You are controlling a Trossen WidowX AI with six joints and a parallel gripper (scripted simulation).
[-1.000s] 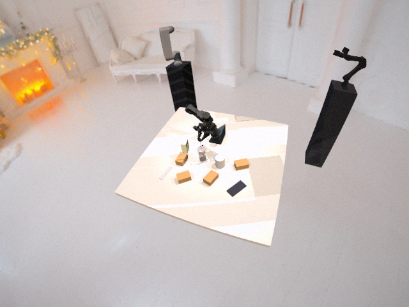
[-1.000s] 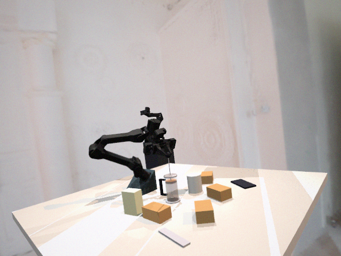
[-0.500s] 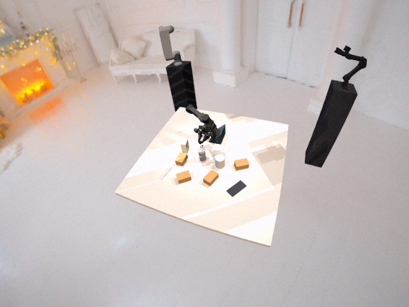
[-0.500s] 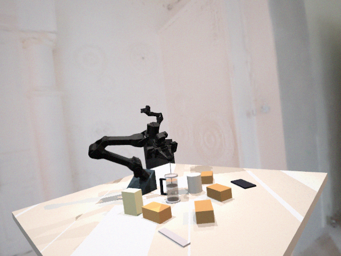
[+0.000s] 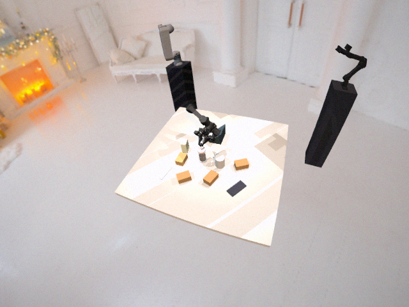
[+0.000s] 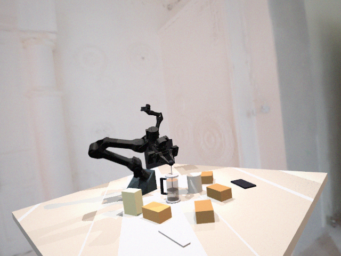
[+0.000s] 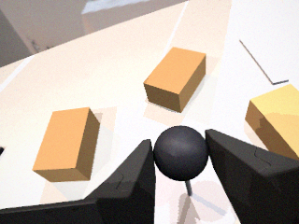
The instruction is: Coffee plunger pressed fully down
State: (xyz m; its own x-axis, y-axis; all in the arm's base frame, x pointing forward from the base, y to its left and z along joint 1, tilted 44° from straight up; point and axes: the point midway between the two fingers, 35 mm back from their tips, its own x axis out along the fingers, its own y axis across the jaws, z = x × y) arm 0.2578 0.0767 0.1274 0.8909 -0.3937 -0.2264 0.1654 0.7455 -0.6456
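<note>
The coffee press (image 5: 202, 155) (image 6: 172, 189) stands upright on the table, a clear glass with a white lid, a black handle and dark content low inside. A thin rod rises from its lid to the round black plunger knob (image 6: 171, 162) (image 7: 180, 153). A short length of rod shows between lid and knob, so the plunger is partly up. My gripper (image 5: 200, 143) (image 6: 170, 161) (image 7: 177, 141) is shut on the knob, with one finger touching each side of it. The press body is mostly hidden below the knob in the wrist view.
A grey cylinder (image 5: 219, 161) (image 6: 194, 183) stands close beside the press. A pale green block (image 5: 184, 146) (image 6: 132, 201) and a yellow-orange block (image 5: 181, 158) (image 6: 156, 212) are on its other side. Several orange blocks, a dark flat slab (image 5: 236, 188) (image 6: 243, 183) and a thin pale strip (image 6: 174, 238) lie around.
</note>
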